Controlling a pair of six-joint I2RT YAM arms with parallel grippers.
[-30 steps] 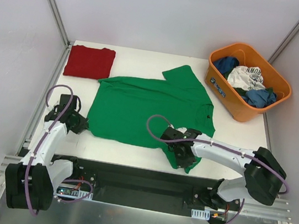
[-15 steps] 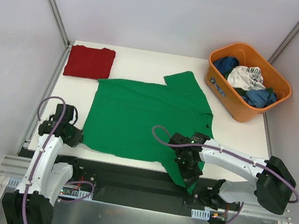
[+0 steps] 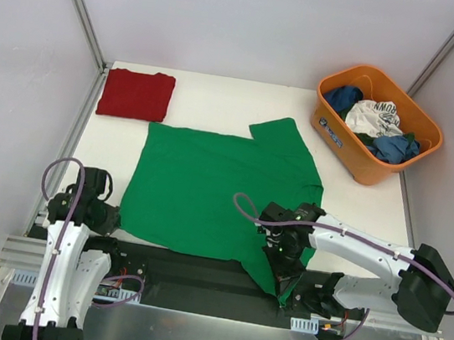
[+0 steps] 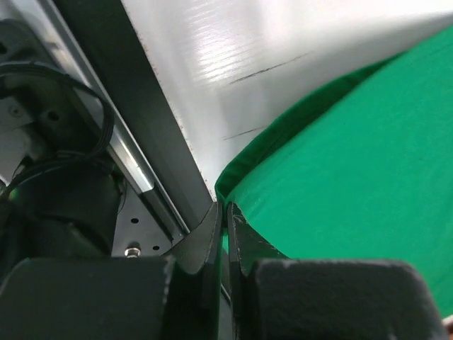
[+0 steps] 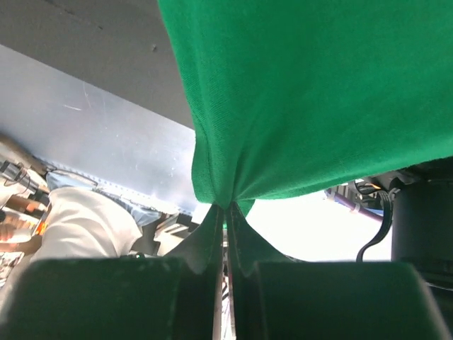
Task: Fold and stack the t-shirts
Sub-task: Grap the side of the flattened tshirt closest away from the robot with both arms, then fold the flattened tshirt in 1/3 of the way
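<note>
At the near left edge of the worktop (image 3: 221, 93), left pincer (image 4: 223, 210) clenched on the near left corner of the green shirt (image 3: 200, 183), hem pinched right at the fingertips, just beside the dark rail (image 4: 152, 170). To the right, also at the near edge, right pincer (image 5: 225, 212) clamped tight on a gathered fold of the same shirt, cloth bunched to a point between its fingers and draped past the worktop's near edge. Beyond both pincers, rest of the green shirt spread flat across the middle of the worktop, one sleeve reaching toward the far right. Farther off, in the far left corner, red shirt (image 3: 136, 94) folded, well apart from both pincers. At the far right, orange basket (image 3: 355, 158) holding blue and white clothes (image 3: 374, 119).
</note>
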